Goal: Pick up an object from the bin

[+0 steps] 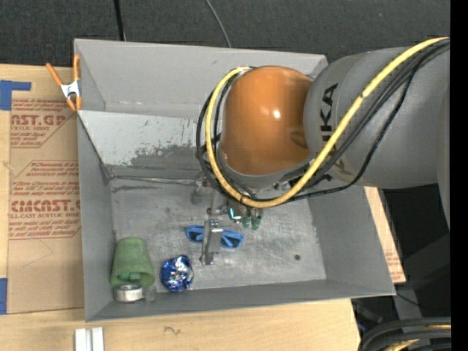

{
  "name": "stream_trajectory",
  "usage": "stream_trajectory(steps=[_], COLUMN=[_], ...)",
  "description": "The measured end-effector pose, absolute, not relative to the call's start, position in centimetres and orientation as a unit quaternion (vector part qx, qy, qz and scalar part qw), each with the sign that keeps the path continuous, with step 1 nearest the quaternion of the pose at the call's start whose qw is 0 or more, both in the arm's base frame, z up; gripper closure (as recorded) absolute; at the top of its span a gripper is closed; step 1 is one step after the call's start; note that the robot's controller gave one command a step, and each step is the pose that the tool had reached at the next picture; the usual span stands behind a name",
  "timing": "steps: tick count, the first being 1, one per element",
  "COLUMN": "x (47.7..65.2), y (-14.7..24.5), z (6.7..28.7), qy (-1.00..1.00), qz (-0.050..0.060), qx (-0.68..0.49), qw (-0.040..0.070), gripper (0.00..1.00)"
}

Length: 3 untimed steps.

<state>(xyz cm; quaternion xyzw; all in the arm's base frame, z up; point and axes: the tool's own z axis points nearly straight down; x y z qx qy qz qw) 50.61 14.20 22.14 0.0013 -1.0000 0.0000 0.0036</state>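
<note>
Camera view: gripper [209,248] over small flat blue piece [232,239], mid-floor of grey metal bin [95,159].
How far its claw gapes: cannot tell.

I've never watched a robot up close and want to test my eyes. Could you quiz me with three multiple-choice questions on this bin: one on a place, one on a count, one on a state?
1. Where in the bin does the green thing lie?
A. lower-left corner of the view
B. middle
C. upper-right corner

2. How many loose things lie in the bin?
A. one
B. three
C. six

3. The shiny blue-and-white ball is:
A. lifted in the hand
B. resting on the bin floor
C. on top of the green thing

Answers:
1. A: the green thing sits at lower left, beside the ball.
2. B: the green thing, the ball and a small blue thing at the hand's tip.
3. B: the ball lies on the floor, apart from the hand.
</note>
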Motion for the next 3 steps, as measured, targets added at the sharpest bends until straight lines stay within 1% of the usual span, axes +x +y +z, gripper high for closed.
stream_trajectory(steps=[1, 2, 3], x=[54.4, 54.4, 55.0], y=[6.5, 6.7, 6.1], z=[7.3, 7.7, 21.9], qy=[-0.999, -0.999, -0.999], qz=[0.0, -0.001, 0.0], qx=[-0.037, -0.036, 0.033], qw=[0.0, -0.001, -0.005], gripper=[0.0, 1.0, 1.0])
